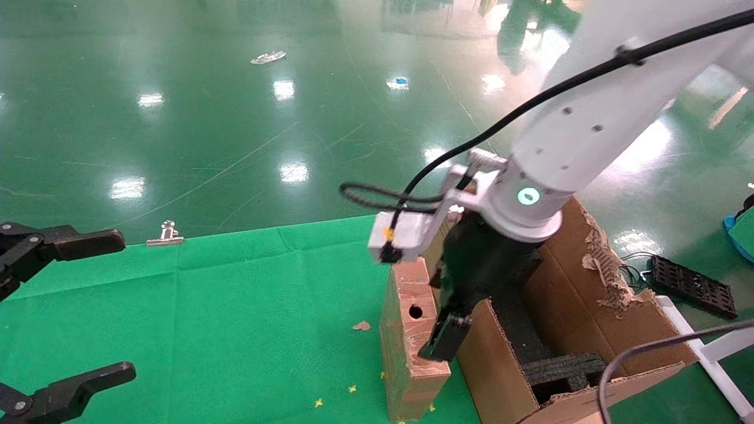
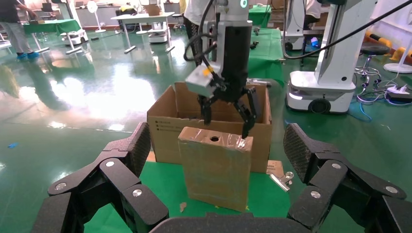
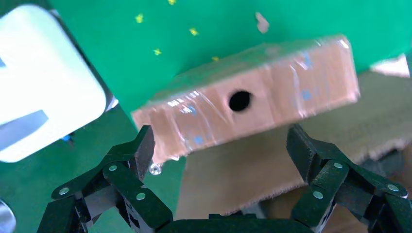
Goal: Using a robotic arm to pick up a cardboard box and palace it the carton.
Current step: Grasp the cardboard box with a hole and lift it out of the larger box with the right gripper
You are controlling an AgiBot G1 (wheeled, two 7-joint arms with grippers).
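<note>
Black left claw fingers fill the left edge of the head view, spread wide and idle over the green worktop. At lower centre the cardboard box stands on end against the carton wall. Above it the robotic arm's right claw hangs spread wide, lined up along the box top, apparently to grasp it. Glossy tape wraps the brown box; a round hole faces upward.

White arm, blk cable, green ring
</note>
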